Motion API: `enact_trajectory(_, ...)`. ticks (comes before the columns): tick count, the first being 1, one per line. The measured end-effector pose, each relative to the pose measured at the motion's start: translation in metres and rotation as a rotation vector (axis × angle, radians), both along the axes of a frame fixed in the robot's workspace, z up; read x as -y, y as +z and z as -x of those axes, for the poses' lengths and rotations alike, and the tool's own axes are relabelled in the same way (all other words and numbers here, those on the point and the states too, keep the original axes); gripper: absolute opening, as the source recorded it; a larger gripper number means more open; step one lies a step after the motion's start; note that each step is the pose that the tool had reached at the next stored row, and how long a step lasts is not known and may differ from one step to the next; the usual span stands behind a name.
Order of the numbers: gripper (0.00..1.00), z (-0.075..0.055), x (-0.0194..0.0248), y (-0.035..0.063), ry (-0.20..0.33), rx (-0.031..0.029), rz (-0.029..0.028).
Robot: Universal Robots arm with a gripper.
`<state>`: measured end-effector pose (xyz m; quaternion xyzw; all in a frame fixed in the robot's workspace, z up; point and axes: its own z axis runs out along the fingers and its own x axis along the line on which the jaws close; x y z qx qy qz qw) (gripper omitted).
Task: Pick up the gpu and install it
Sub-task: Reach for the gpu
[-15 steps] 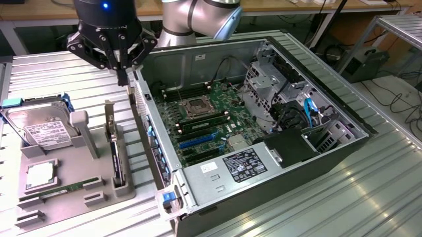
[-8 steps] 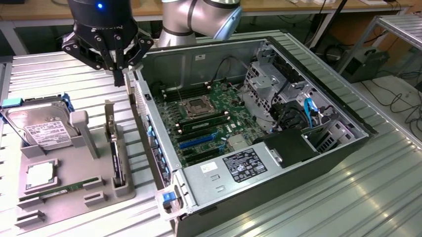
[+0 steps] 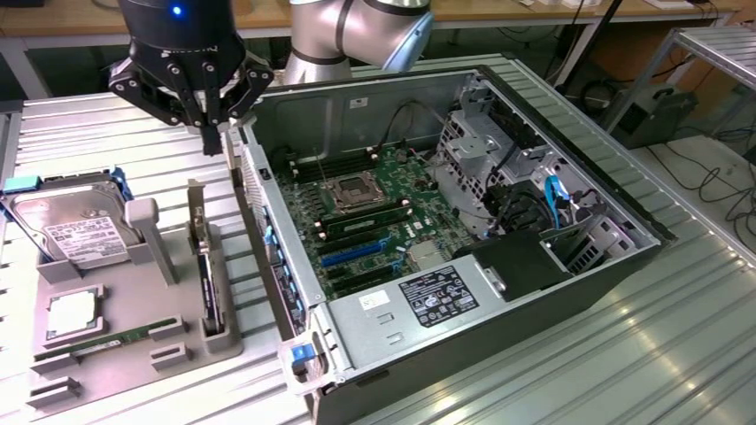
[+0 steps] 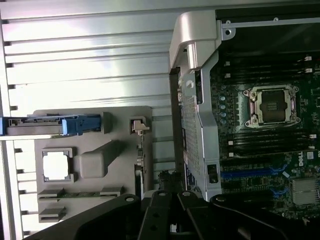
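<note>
The gripper [image 4: 172, 202] is closest to the wrist camera, its black fingers [image 4: 155, 217] drawn together with nothing between them. In the exterior view the gripper [image 3: 212, 142] hangs with its tips pointing down, clenched and empty, over the narrow gap between the grey holder tray [image 3: 133, 376] and the open computer case [image 3: 590, 279] on the ribbed metal bench [image 3: 614, 372].

The gpu [image 3: 209, 288] stands on its long edge in a slot of the tray, below the gripper and clear of it. Its silver end bracket [image 3: 195, 217] rises upright at the end nearest the tips. From the wrist the gpu [image 4: 141, 160] shows edge-on, just beside the fingers.

Farther from the gripper on the same tray, a hard drive [image 3: 77, 232] in a blue carrier leans against a grey support. Beyond it a CPU [image 3: 71, 314] lies flat in a square pocket. A green RAM stick [image 3: 101, 343] lies in a groove at the tray's end farthest from the gripper.

On the gripper's other side the case lies with its panel off. Inside it are the green motherboard [image 3: 384, 226], its CPU socket [image 3: 354, 191] and blue expansion slots [image 3: 354, 254].
</note>
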<state>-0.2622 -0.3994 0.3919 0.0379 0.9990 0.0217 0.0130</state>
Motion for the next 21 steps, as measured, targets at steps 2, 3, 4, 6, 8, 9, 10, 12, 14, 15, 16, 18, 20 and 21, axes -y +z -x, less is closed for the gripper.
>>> enact_trajectory(2,0.11,0.0,0.001,0.0,0.0,0.0,0.0)
enact_trajectory(3,0.11,0.0,0.0017,0.0,0.0,0.0,0.0)
enact_trajectory(4,0.11,0.0,0.0025,0.0,0.0,0.0001,0.0)
enact_trajectory(6,0.11,0.0,0.0041,0.0,0.0,0.0,0.0)
enact_trajectory(8,0.11,0.0,0.0062,0.0,0.0,0.0,0.0)
enact_trajectory(9,0.11,0.0,0.0072,-0.0001,0.0,0.0001,-0.0001)
enact_trajectory(10,0.11,0.0,0.0082,-0.0001,0.0,0.0,-0.0001)
enact_trajectory(12,0.11,0.0,0.0103,0.0,0.0,0.0,0.0)
enact_trajectory(14,0.11,0.0,0.0124,0.0,0.0,0.0,0.0)
enact_trajectory(15,0.11,0.0,0.0134,-0.0001,0.0,0.0,0.0)
enact_trajectory(16,0.11,0.0,0.0145,0.0,0.0,0.0,0.0)
enact_trajectory(18,0.11,0.0,0.0166,-0.0001,0.0,0.0001,0.0)
enact_trajectory(20,0.11,0.0,0.0186,0.0,0.0,0.0,0.0)
enact_trajectory(21,0.11,0.0,0.0198,-0.0001,0.0,0.0,0.0)
